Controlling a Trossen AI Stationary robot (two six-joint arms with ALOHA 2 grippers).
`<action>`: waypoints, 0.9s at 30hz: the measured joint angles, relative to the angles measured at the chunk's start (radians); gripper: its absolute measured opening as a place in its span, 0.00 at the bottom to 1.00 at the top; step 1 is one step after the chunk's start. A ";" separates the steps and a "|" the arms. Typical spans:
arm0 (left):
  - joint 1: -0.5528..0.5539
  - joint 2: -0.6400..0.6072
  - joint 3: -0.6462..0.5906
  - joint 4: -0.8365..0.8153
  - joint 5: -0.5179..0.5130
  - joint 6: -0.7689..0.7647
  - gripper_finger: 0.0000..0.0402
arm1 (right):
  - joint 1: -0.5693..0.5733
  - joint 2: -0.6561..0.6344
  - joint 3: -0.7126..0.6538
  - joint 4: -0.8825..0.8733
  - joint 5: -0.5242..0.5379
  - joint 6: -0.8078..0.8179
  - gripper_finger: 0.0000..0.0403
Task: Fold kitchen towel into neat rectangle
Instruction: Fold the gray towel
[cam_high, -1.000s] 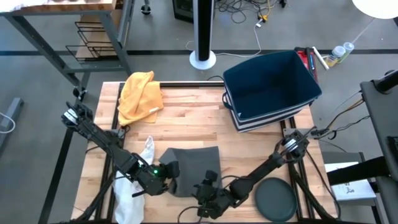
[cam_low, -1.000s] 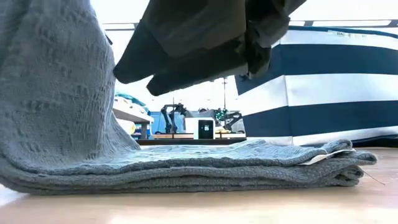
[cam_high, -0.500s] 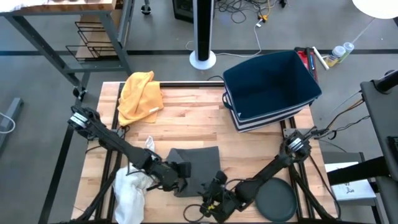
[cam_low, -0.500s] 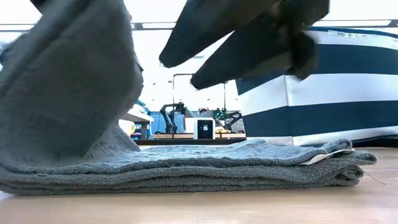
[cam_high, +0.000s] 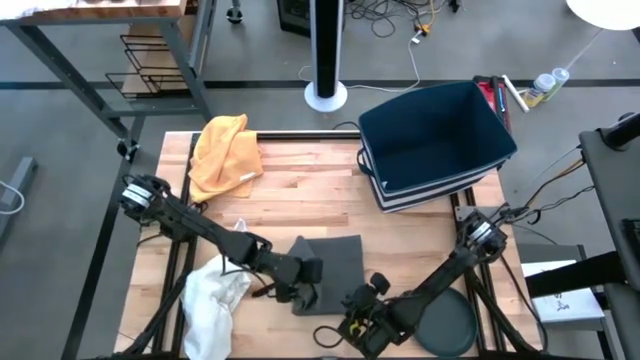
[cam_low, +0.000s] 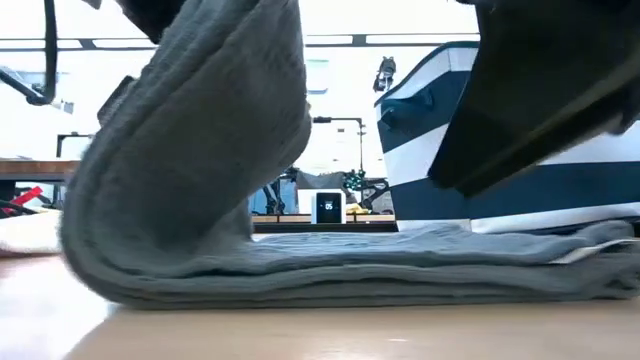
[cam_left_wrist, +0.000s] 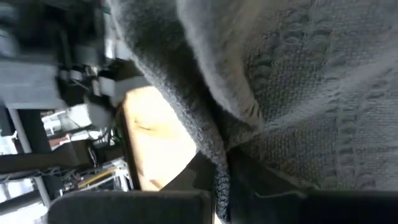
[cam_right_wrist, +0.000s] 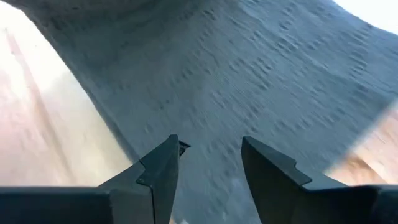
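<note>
— Fingers first: what have you got?

— Left gripper (cam_high: 303, 292), lower centre of the high view, has its fingers clamped on the left edge of the grey kitchen towel (cam_high: 335, 262) and lifts that edge. Right gripper (cam_right_wrist: 208, 163) sits just right of it, fingers apart, empty, towel spread ahead of them.

— How does it handle?

— I'd judge it soft, limp and light; it sags. I'd grip by corners or edge. It lies on the wooden worktop (cam_high: 300, 195), below the yellow cloth (cam_high: 225, 152) and the navy bin (cam_high: 435, 140).
</note>
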 joint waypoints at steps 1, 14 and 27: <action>0.006 0.000 0.000 0.009 0.015 -0.001 0.02 | -0.004 0.001 -0.013 0.024 0.001 -0.001 0.42; 0.015 0.000 0.000 0.037 0.047 -0.018 0.03 | -0.086 0.055 -0.122 0.338 -0.053 -0.195 0.42; 0.031 0.000 0.000 0.054 0.072 -0.011 0.03 | -0.042 -0.069 -0.123 0.104 -0.073 -0.165 0.42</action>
